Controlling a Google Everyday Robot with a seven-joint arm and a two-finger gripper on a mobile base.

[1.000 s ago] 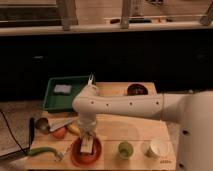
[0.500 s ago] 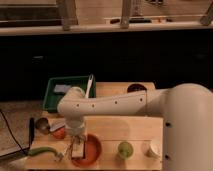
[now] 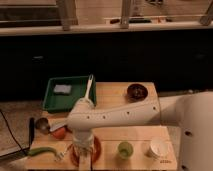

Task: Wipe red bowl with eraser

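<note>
The red bowl (image 3: 97, 146) sits at the front left of the wooden table (image 3: 115, 102), mostly covered by my arm. My gripper (image 3: 84, 152) points down into the bowl, under the white wrist. It is shut on the eraser (image 3: 86, 161), a whitish-tan block that sticks out below the fingers, over the bowl's front rim. Only the bowl's right and left edges show.
A green cup (image 3: 125, 149) and a white cup (image 3: 157, 148) stand right of the bowl. A dark brown bowl (image 3: 136, 91) is at the back right. A green tray (image 3: 52, 100) with a grey pad (image 3: 62, 89) is at the back left. An orange fruit (image 3: 60, 133) and a green curved object (image 3: 42, 151) lie to the left.
My gripper and the eraser have moved left and toward the front rim of the red bowl. The elbow has swung closer to the camera, covering more of the bowl.
</note>
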